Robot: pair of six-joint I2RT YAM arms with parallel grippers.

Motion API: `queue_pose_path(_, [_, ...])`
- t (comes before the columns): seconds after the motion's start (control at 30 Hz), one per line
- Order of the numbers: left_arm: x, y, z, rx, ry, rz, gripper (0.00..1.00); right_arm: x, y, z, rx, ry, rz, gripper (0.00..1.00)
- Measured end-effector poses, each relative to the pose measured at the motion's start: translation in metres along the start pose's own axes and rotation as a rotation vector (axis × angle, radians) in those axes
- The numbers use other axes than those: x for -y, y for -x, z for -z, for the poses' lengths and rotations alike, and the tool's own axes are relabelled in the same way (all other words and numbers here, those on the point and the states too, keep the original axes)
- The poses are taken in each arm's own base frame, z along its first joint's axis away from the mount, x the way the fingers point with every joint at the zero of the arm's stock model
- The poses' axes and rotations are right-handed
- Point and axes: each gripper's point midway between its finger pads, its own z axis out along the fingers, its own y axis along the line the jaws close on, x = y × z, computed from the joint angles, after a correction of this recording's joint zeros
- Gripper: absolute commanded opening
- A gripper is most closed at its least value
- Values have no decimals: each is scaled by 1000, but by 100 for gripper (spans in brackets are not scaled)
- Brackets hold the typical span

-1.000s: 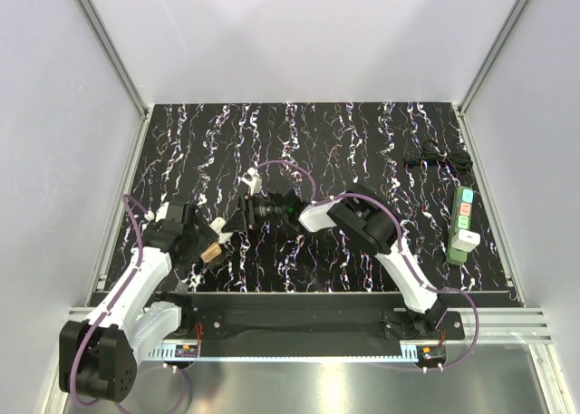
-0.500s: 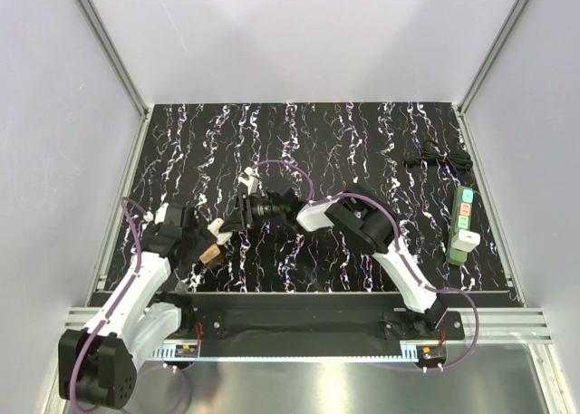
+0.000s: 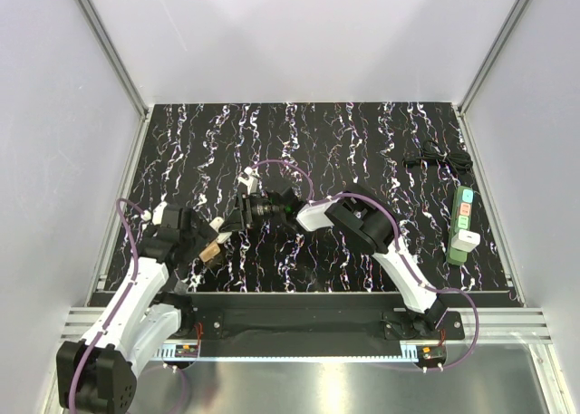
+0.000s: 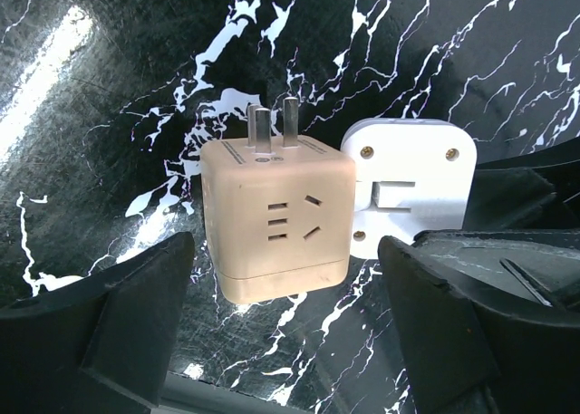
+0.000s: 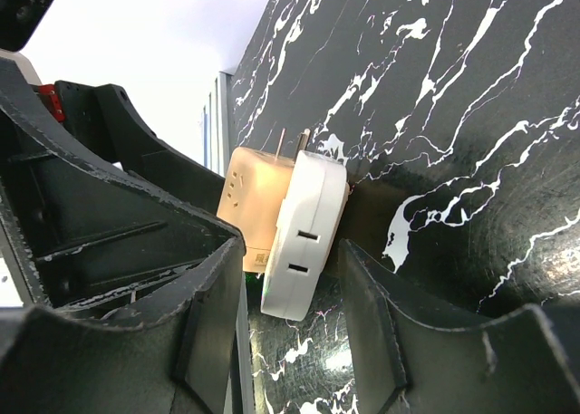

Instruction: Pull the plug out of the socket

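Note:
The dark-green power strip (image 3: 460,222) lies at the far right of the mat with a white plug (image 3: 468,242) in its near end; neither gripper is near it. A beige cube adapter (image 4: 272,219) lies on its side next to a white square adapter (image 4: 408,192) at the near left of the mat. My left gripper (image 4: 290,337) is open, its fingers on either side of the beige cube (image 3: 212,250) and just short of it. My right gripper (image 5: 290,328) is open, with the white adapter (image 5: 304,237) at its fingertips and not gripped.
A coiled black cable (image 3: 438,157) lies at the back right. Both grippers (image 3: 204,240) (image 3: 239,213) are crowded together at the near left. The mat's raised metal frame runs along its left (image 3: 122,206) and right edges.
My left gripper has opened slightly wider. The right arm has barely moved. The adapters lie where they were.

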Motion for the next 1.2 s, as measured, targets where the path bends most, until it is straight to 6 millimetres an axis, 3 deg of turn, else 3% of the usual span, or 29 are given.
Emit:
queue_pose_path(0.27, [-2, 2, -1, 9, 10, -1, 75, 0, 0, 0, 0, 0, 0, 54])
queue_pose_path(0.73, [-6, -1, -5, 5, 30, -5, 75, 4, -1, -2, -3, -2, -5, 54])
queue_pose_path(0.97, [-6, 0, -7, 8, 28, -5, 65, 6, -2, -3, -4, -3, -11, 53])
queue_pose_path(1.2, [-6, 0, -6, 11, 21, -5, 70, 1, -6, -6, -26, 18, -10, 53])
